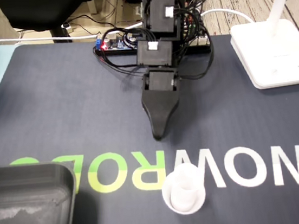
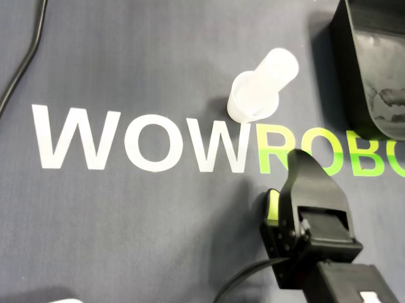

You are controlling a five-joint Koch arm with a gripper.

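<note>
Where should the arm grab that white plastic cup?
Probably around its narrower upper part, with the tool coming down from above and one jaw on each side. The white cup stands upright on its wider end, apart from everything else on the mat.

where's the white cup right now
In the fixed view the cup sits low and centre on the mat, at the white lettering, just ahead of the tool but apart from it; the black tray lies to its left.
</note>
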